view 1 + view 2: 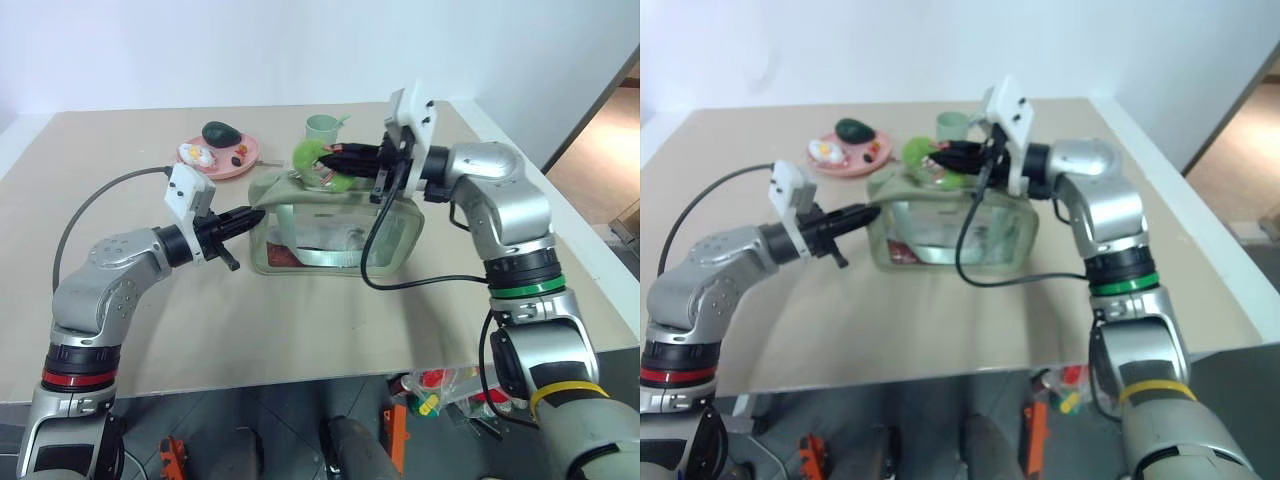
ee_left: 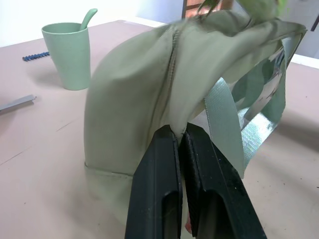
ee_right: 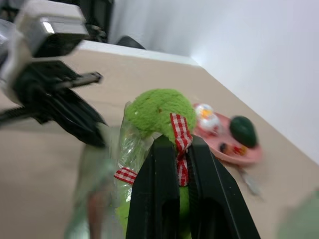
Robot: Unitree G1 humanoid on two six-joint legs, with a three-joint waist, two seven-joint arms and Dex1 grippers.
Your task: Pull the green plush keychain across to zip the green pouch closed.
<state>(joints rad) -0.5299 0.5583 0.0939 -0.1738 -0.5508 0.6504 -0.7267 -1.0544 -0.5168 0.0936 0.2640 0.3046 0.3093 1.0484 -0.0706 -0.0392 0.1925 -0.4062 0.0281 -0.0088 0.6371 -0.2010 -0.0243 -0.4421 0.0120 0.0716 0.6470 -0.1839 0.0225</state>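
The green pouch [image 1: 330, 235] stands upright in the middle of the table, its clear side panel facing me. My left gripper [image 1: 255, 216] is level at the pouch's left end and shut on a fold of its fabric [image 2: 177, 130]. My right gripper [image 1: 325, 157] reaches in from the right above the pouch's top and is shut on the green plush keychain [image 3: 158, 110], a fuzzy lime charm with a red-checked ribbon. The keychain [image 1: 308, 154] hangs over the left part of the pouch top.
A pink plate [image 1: 245, 163] with a dark green avocado-like toy [image 1: 220, 132] and an egg toy sits behind the pouch on the left. A pale green cup [image 1: 322, 127] with a spoon stands behind it. The table's right edge [image 1: 590, 270] runs close to my right arm.
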